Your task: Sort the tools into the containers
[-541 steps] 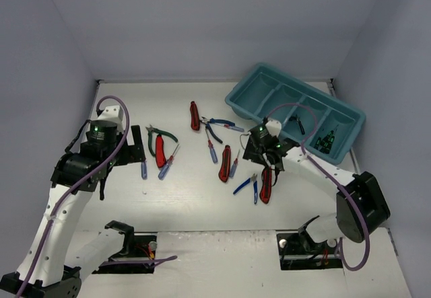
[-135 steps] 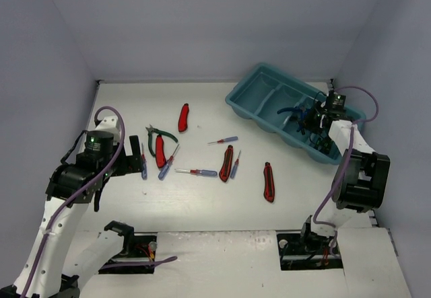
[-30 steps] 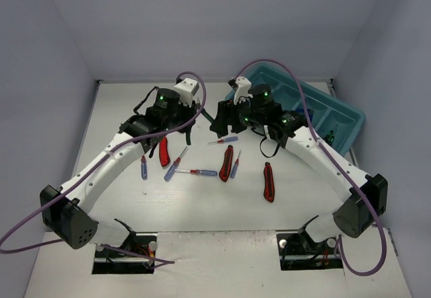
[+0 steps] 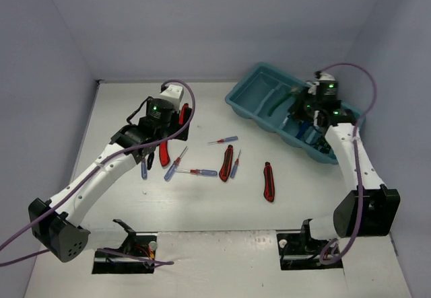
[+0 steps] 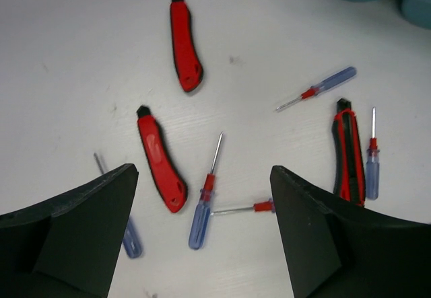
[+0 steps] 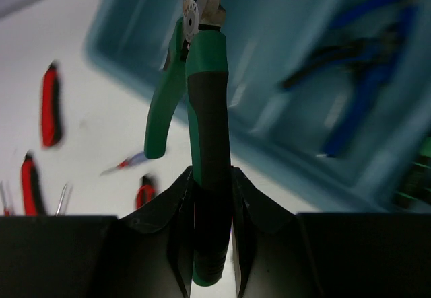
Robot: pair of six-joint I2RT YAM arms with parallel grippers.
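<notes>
My right gripper (image 4: 291, 107) is shut on green-handled pliers (image 4: 277, 100) and holds them above the long teal tray (image 4: 242, 83). In the right wrist view the gripper (image 6: 212, 177) clamps one handle of the pliers (image 6: 205, 103), nose pointing away, over the tray (image 6: 269, 35). My left gripper (image 4: 153, 147) is open and empty above the tools on the table. In the left wrist view the gripper (image 5: 202, 204) hangs over a blue screwdriver (image 5: 202, 212) and a red knife (image 5: 161, 160).
On the table lie a second red knife (image 4: 183, 115), a red-black knife (image 4: 226, 163), a third red knife (image 4: 269, 181) and several blue screwdrivers (image 4: 224, 140). Blue pliers (image 6: 363, 103) lie in a tray compartment. Walls stand on three sides.
My right gripper has swung right from the table's middle to above the tray, carrying the green pliers. My left gripper has drawn back to the left, over the loose tools.
</notes>
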